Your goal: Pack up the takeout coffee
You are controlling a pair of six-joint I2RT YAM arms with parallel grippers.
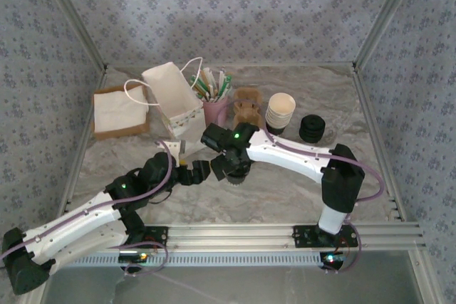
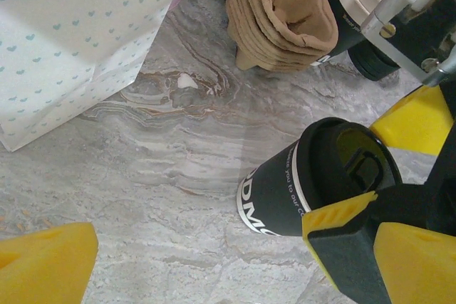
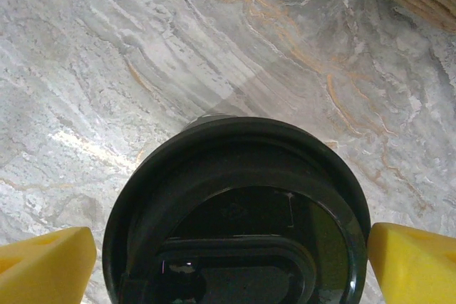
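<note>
The coffee cup (image 1: 239,174) stands on the gray marbled counter (image 1: 299,186), near the middle and a little toward the near edge. In the left wrist view the cup (image 2: 285,194) shows a black side with white lettering and a round black lid.

The right arm (image 1: 292,151) reaches in from the right and ends directly above the cup. The right jaws are spread wide. In the right wrist view their yellow pads (image 3: 43,265) flank the lid (image 3: 235,204), one on each side. It cannot be told whether they touch it, and no grip on the cup shows.

The left arm (image 1: 78,222) comes in from the near left, and its end is just left of the cup. The left jaws are also wide open and hold nothing, with bare counter between their yellow pads (image 2: 43,265).

Farther back stands a white paper bag (image 1: 174,97) printed with small hearts, its handles up. To its right is a pink holder (image 1: 215,110) filled with straws and packets. Next come stacked brown pulp carriers (image 1: 247,108), a stack of cream cups without lids (image 1: 280,112) and a short stack of black lids (image 1: 311,128). At the far left, white napkins (image 1: 117,110) lie on a brown tray.
</note>
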